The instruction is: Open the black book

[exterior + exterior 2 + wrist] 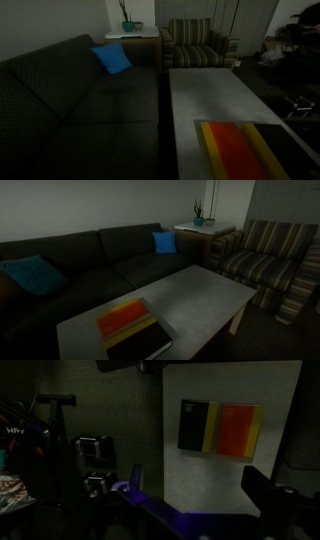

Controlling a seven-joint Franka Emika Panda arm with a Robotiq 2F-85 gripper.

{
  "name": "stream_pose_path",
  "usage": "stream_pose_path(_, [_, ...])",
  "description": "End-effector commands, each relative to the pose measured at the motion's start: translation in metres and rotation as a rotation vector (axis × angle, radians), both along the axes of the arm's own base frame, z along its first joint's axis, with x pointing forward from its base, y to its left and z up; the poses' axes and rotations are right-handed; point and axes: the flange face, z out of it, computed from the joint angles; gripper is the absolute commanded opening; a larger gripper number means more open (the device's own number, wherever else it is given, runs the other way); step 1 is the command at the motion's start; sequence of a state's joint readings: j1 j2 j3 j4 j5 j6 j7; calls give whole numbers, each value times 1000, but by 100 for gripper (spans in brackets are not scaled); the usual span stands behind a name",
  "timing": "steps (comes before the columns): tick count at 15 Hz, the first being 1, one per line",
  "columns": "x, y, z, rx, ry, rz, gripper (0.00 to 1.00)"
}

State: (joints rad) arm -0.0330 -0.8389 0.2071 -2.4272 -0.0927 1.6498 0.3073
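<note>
A dim living room: the black book (133,330) lies closed and flat at the near left end of the grey coffee table, beside a red-orange one, each with a yellow stripe. A dark sofa (110,255) with a blue cushion (165,242) runs along the coffee table's far side, and a striped armchair (275,265) stands to the right. In the wrist view the fingers (268,488) stand parted, holding nothing, well apart from the book.
</note>
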Motion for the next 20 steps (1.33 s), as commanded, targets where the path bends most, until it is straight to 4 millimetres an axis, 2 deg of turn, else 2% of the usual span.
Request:
stream_pose_path(1, [0,0,1,0,1,0,100])
stream_pose_path(4, [2,2,-2,-2,-5,39,100])
stream_pose_path(8, [19,-4,-20,22,-33,160,100])
stream_pose_path(10, [33,-12,-38,48,-28,205,100])
stream_pose_path(13, [54,-26,-79,84,31,238,100])
stream_pose_path(15, [68,-32,-103,190,96,258,100])
stream_pose_path(16, [53,-28,-83,117,50,222,100])
stream_pose_path(18, [59,-31,-93,129,77,220,100])
stream_pose_path(20, [56,-29,-87,125,62,224,100])
